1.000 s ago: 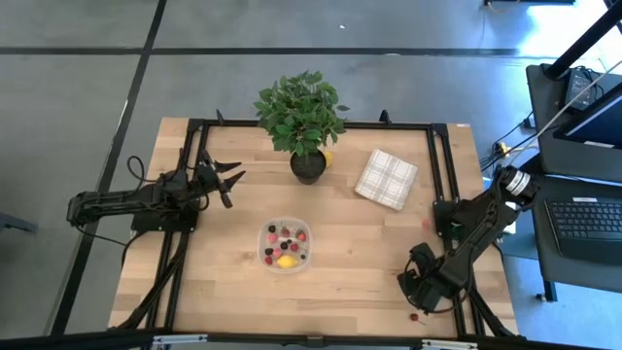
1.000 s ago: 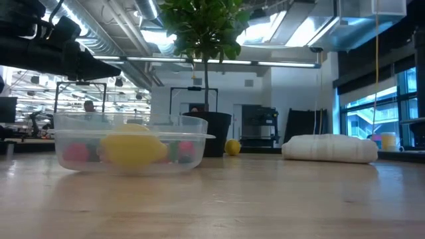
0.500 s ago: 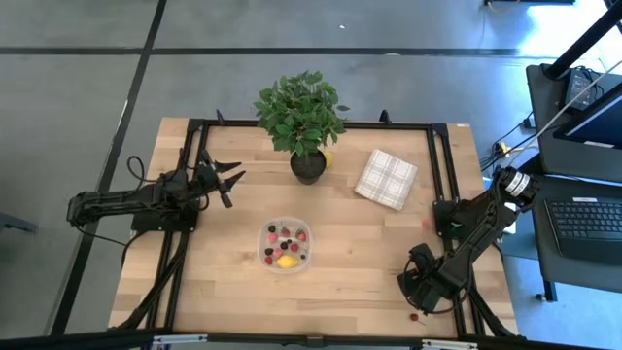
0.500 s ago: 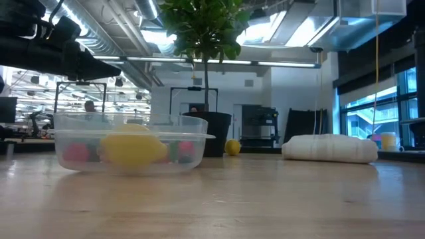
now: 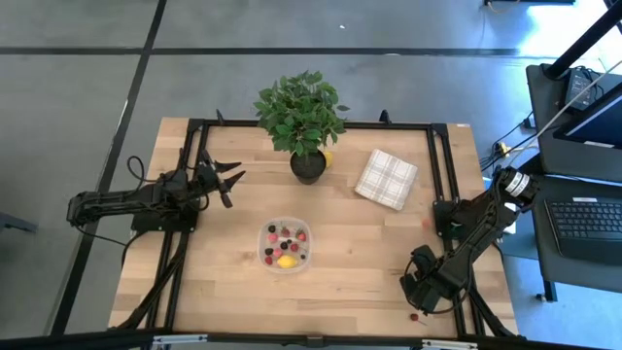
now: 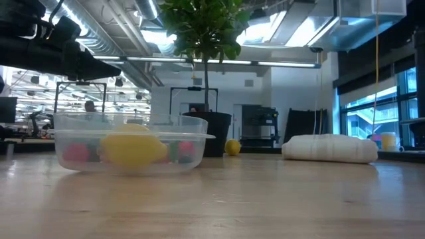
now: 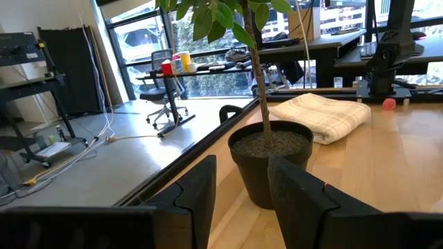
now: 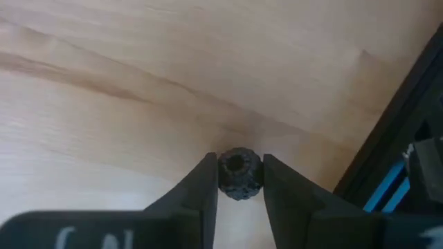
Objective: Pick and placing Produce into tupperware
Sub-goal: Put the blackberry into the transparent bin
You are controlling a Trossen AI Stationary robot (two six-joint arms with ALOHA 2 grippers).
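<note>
The clear tupperware stands in the middle of the table with red, dark and pink berries and a yellow lemon inside. My right gripper points down at the table's near right corner, shut on a dark berry. A red berry lies on the wood just nearer the front edge. Another lemon rests beside the plant pot. My left gripper hovers at the left, level, open with nothing between its fingers. My right gripper pinches the dark berry's two opposite sides between its two fingers, coming from above and pointing down. The berry's hollow end faces up toward the wrist. It sits low on the wooden top, close to the black rail.
A potted plant stands at the far middle, and a folded checked cloth lies to its right. A pink piece lies by the right arm's base. The black frame rail runs close beside my right gripper.
</note>
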